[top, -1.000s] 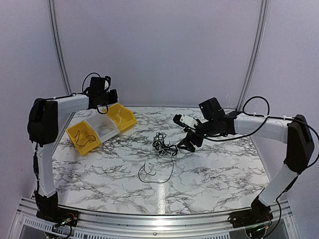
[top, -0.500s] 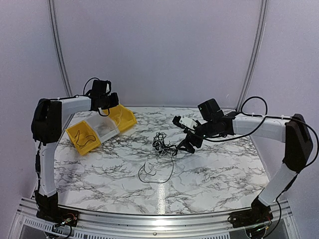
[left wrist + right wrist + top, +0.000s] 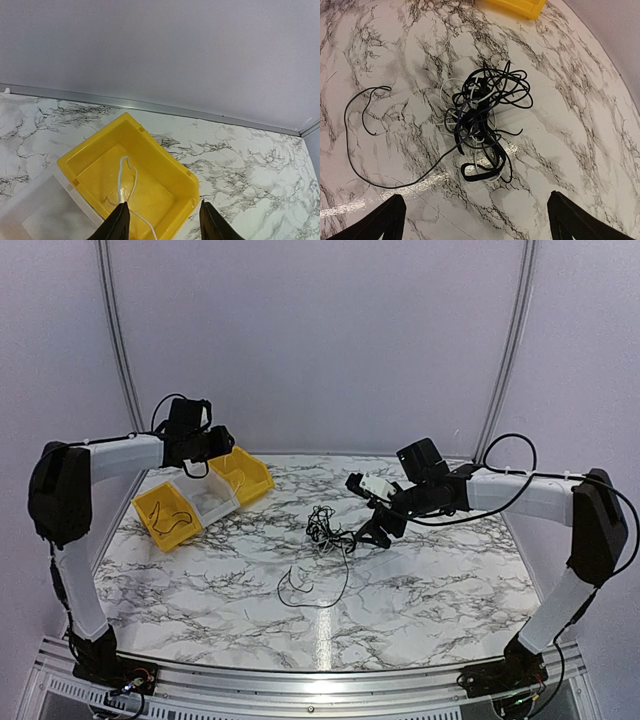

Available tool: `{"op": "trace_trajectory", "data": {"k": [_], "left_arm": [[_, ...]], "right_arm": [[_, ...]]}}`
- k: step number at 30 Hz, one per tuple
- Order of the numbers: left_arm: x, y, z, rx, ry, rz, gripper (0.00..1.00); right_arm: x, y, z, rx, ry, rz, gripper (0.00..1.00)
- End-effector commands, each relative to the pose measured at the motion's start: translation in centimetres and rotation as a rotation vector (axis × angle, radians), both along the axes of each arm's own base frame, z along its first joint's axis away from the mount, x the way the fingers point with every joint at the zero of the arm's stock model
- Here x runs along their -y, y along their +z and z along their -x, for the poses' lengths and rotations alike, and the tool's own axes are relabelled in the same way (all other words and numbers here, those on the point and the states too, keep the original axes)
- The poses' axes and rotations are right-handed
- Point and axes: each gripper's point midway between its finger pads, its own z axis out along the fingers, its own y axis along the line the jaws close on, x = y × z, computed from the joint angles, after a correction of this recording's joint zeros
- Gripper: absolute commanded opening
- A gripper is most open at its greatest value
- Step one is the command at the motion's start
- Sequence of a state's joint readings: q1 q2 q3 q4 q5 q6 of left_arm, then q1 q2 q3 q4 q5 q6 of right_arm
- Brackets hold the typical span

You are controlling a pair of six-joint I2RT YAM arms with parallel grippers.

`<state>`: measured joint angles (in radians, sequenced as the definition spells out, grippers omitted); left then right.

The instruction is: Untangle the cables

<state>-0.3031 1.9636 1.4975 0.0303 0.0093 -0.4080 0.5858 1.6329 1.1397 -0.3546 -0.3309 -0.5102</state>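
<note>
The cables (image 3: 322, 527) lie as a tangled black clump with a few white strands mid-table, and fill the middle of the right wrist view (image 3: 482, 120). One thin black cable (image 3: 365, 145) trails off the clump in a wide loop toward the near side (image 3: 305, 585). My right gripper (image 3: 372, 532) hovers open just right of the clump (image 3: 480, 220), with nothing between its fingers. My left gripper (image 3: 220, 443) is open above the far yellow bin (image 3: 165, 165). A white cable (image 3: 122, 180) lies in that bin, running down beside the left finger (image 3: 117, 225).
Three small bins stand in a row at the back left: a yellow one (image 3: 250, 475), a clear white one (image 3: 208, 498) and a yellow one (image 3: 165, 512) holding a black wire. The back wall rail (image 3: 150, 106) runs just behind them.
My left gripper has opened over the far yellow bin and its arm has swung a little to the left. The right arm and the clump have stayed put.
</note>
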Motion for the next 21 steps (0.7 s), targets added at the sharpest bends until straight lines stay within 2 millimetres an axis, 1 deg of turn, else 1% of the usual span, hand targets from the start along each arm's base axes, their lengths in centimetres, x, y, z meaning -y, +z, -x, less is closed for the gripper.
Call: {"op": "trace_trajectory", "data": {"k": [1, 4, 7, 9, 13, 21], "left_arm": [[0.6, 1.7, 2.8, 0.031, 0.022, -0.039, 0.51], [0.2, 0.2, 4.2, -0.012, 0.035, -0.068, 0.52], [0.3, -2.1, 5.4, -0.083, 0.017, -0.093, 0.41], [0.5, -3.7, 6.0, -0.129, 0.011, -0.124, 0.40], [0.4, -5.7, 6.6, -0.181, 0.034, -0.222, 0.46], [1.0, -8.3, 6.2, -0.246, 0.028, -0.329, 0.47]], "right_arm": [[-0.1, 0.1, -0.2, 0.001, 0.010, 0.001, 0.99], [-0.1, 0.0, -0.1, -0.003, 0.015, -0.002, 0.99], [-0.3, -0.2, 0.1, -0.012, 0.025, 0.001, 0.99], [-0.5, -0.5, 0.2, -0.017, 0.032, 0.006, 0.98], [-0.6, -0.8, 0.4, -0.023, 0.038, 0.015, 0.99], [-0.7, -1.1, 0.5, -0.026, 0.042, 0.025, 0.98]]}}
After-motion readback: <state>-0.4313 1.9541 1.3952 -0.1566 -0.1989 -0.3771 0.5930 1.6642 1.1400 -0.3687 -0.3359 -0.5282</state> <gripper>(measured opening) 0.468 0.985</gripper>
